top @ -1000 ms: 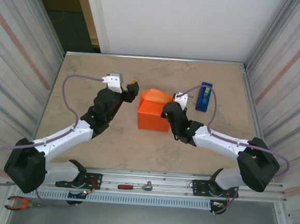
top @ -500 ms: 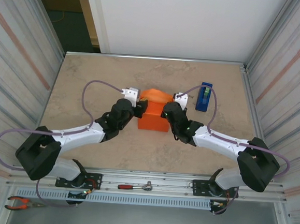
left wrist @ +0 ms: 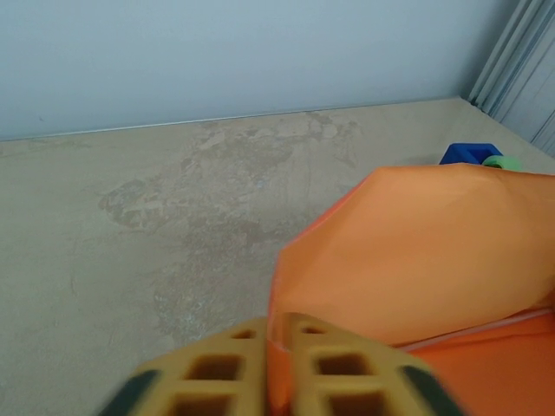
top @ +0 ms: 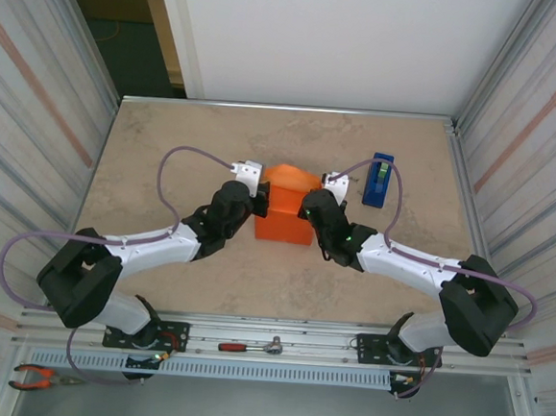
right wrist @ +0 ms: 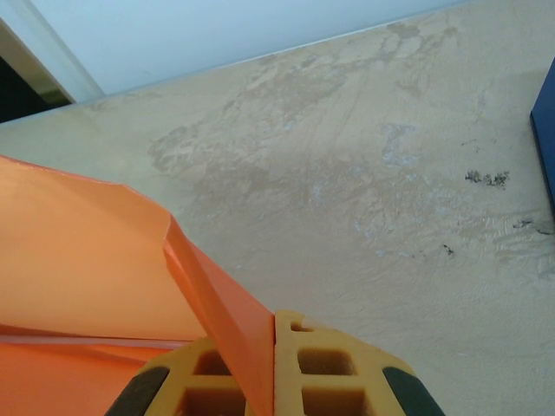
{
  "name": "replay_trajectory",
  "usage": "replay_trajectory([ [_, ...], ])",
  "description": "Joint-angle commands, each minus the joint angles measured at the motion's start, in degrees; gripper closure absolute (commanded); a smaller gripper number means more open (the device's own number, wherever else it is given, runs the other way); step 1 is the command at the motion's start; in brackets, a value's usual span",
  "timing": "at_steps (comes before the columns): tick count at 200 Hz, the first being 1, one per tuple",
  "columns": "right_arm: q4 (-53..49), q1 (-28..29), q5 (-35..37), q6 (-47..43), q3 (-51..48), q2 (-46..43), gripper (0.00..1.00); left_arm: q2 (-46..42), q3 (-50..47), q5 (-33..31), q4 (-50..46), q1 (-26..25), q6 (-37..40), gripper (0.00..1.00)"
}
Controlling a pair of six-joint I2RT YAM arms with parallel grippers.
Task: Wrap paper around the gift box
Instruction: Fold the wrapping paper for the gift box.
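Both arms stretch low from the near edge and angle inward, meeting at the orange-wrapped gift box (top: 284, 226) in the middle of the bench (top: 168, 142). The left fingers (left wrist: 347, 368) seem pinched on the paper (left wrist: 416, 251) edge at its left side; the right fingers (right wrist: 334, 364) are clenched on a raised flap at its right, near the blue tape dispenser (top: 378, 180)

One gift box (top: 285, 220), one tape dispenser (top: 378, 180)

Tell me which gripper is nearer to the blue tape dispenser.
Right. The right gripper pinches paper at the right edge of the parcel, just left of the dispenser. The left gripper pinches paper at the parcel's left edge, with the parcel between.
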Motion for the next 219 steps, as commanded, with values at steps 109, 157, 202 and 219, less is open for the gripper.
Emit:
replay_trajectory([
  [109,-6.89,0.73,-4.47,-0.18,0.96,1.63,1.00,5.79,1.61,-7.72,0.58,-2.60,-0.78,0.36],
  [157,-8.82,-2.10,-10.29,-1.32,3.73,-0.89,0.57,6.28,1.07,-11.93,-1.57,-3.66,-0.90,0.37],
  [202,-10.38,-5.72,-12.81,-2.05,5.32,-4.00,0.59,5.96,0.85,-12.64,-2.23,-4.01,-1.02,0.38],
  [219,-10.71,-6.49,-13.83,-2.85,6.38,-3.97,0.83,6.09,0.81,-12.78,-2.47,-4.01,-1.01,0.38],
])
